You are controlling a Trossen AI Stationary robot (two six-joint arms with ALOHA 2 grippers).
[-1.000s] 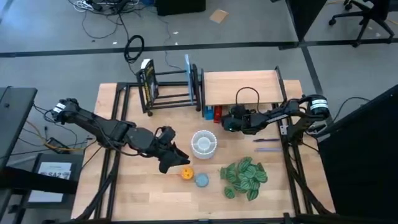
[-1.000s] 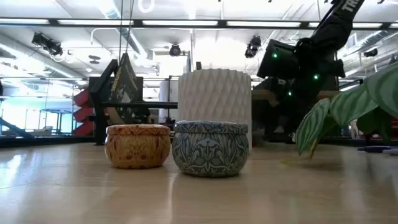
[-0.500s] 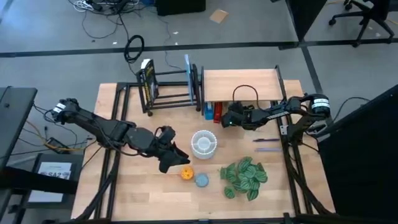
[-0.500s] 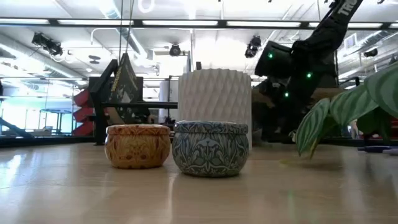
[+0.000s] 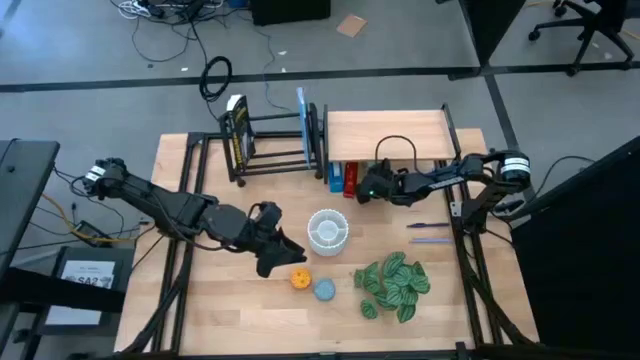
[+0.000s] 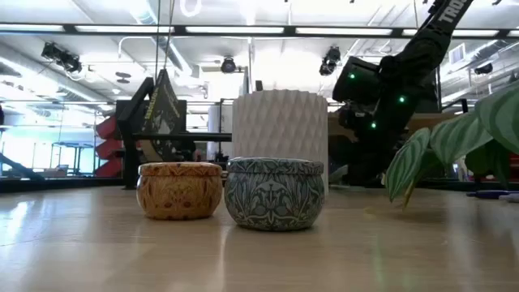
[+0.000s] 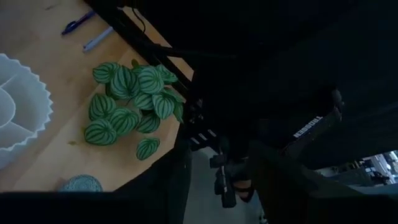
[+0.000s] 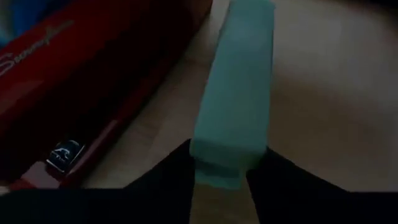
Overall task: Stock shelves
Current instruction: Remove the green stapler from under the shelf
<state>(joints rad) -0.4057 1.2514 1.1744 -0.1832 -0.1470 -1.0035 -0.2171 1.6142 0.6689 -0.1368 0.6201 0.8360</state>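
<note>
The shelves stand at the far edge: a black bar rack (image 5: 275, 140) with a dark book (image 5: 236, 135) leaning in its left end, and a wooden board on black legs (image 5: 388, 138). A red stapler (image 8: 68, 81) and a blue thing (image 5: 335, 180) sit at the board's front left corner. My right gripper (image 5: 361, 190) is there, low to the table and shut on a pale green bar (image 8: 236, 106) next to the stapler. My left gripper (image 5: 283, 260) waits open just left of an orange tin (image 5: 299, 279), touching nothing. My right gripper pinches the pale green bar's near end (image 8: 225, 167) between its two fingers. The fingers come nearly level from the table's right and lie along the bar, which points away from them beside the red stapler. Whether the bar rests on the table I cannot tell.
A white ribbed pot (image 5: 327, 229) stands mid-table. Toward the near edge are a blue tin (image 5: 324, 290) and a green striped plant (image 5: 392, 282). Two pens (image 5: 430, 232) lie near the right edge. Bare table lies at the near left.
My right gripper has moved a little toward the far edge and the left with the pale green bar, closer to the red stapler under the wooden board's corner.
</note>
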